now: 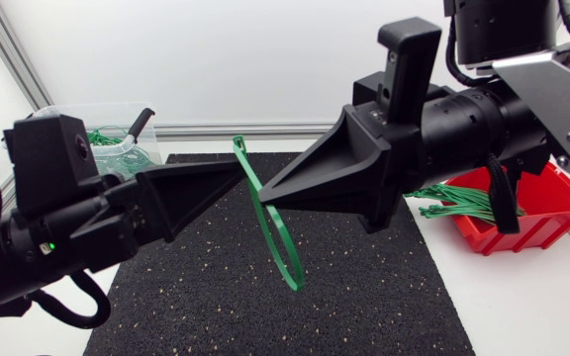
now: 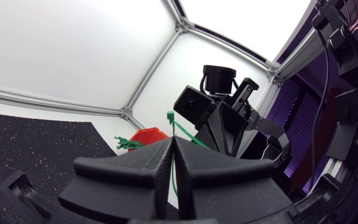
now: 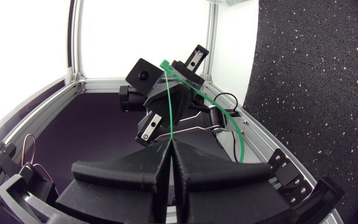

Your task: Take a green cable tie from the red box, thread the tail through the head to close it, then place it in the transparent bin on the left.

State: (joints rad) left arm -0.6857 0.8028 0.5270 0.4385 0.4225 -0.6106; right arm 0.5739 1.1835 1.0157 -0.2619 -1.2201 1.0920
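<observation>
— Head view first: seeing the left gripper (image 1: 234, 176) and the right gripper (image 1: 265, 193) meeting tip to tip above the black mat (image 1: 364, 297), both clamping the green cable tie (image 1: 283, 247) between them.

— Agreeing. Keeping it raised off the mat, most likely for letting the loop hang free while working tail into head. Not managing to tell whether fully closed.

— Judging the threading step as under way, then. Also noticing the red box (image 1: 552, 213) lying well apart behind the right arm, loose ties (image 1: 453, 203) poking over its rim, and the transparent bin (image 1: 67, 114) waiting beyond the left arm, holding other green ties.

— Turning to the left wrist view: finding its fingers (image 2: 123, 168) pressing together on one thin strand, the tie's head standing up just ahead, the other gripper facing close behind it. Catching the red box far off, but missing the bin and the loop's lower end.

— Checking the right wrist view: likewise seeing fingers (image 3: 123, 174) pinched tight on a strand, plus a second length arcing away beside them toward the mat. Missing both box and bin here.

— Relying on the head view alone, then, for gauging the carry over to the bin; risking a slip of the thin strand if easing either grip too early.
</observation>
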